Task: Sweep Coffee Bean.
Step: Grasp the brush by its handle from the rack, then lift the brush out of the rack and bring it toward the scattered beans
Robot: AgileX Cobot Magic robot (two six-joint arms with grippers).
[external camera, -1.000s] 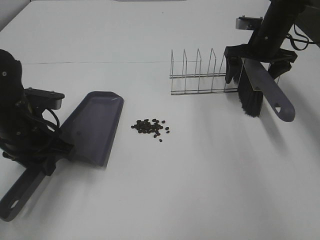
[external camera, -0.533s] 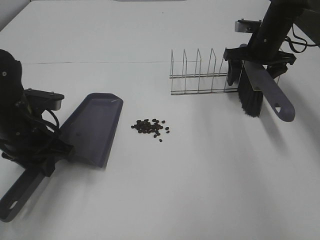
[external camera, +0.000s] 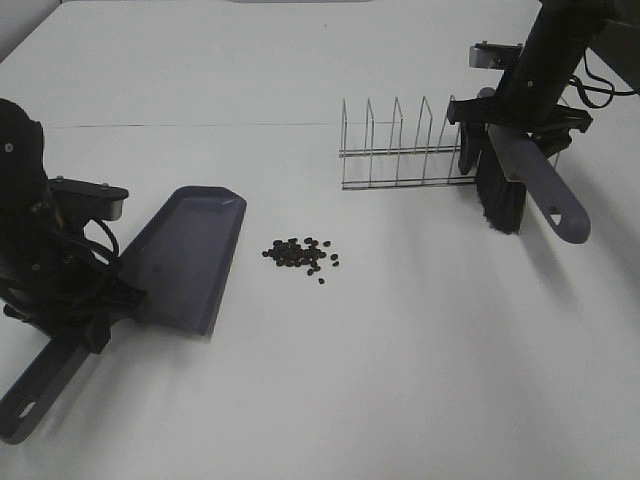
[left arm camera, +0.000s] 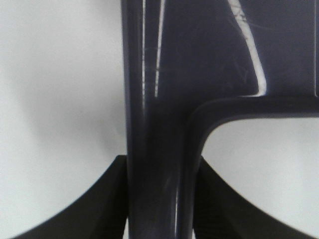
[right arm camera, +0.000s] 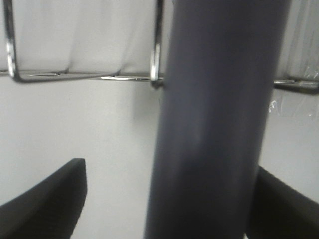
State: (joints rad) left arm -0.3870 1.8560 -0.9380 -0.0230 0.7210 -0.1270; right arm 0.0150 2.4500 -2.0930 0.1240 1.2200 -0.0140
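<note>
Right tool (external camera: 510, 135) comes first in the high view: it is closing on the brush (external camera: 530, 170) handle, bristles hanging down just beside the end of the wire rack (external camera: 395, 150). Over the last second it has shifted only a little, edging lower, and the brush has stayed in place. The left tool (external camera: 88, 325) is clamped on the handle of the dustpan (external camera: 185, 255), which has stayed where it was. The coffee beans (external camera: 300, 253) lie in one small loose heap on the surface (external camera: 400, 360), unmoved, near the pan's facing edge but apart from it, and well apart from the brush. My reading is that only the dustpan is in hand and no sweeping has begun; the brush has the whole crossing to the far side of the heap ahead of it.

From the left wrist, the left tool (left arm camera: 159, 209) has its pads pressed against either side of the dustpan handle (left arm camera: 159, 149), with no gap showing. No beans are in view.

From the right wrist, the brush handle (right arm camera: 214, 124) fills the middle, rack wires (right arm camera: 89, 75) behind it. The right tool (right arm camera: 167, 174) has one pad against the handle, while the other shows a gap at the part seen, so the handle is not yet gripped
</note>
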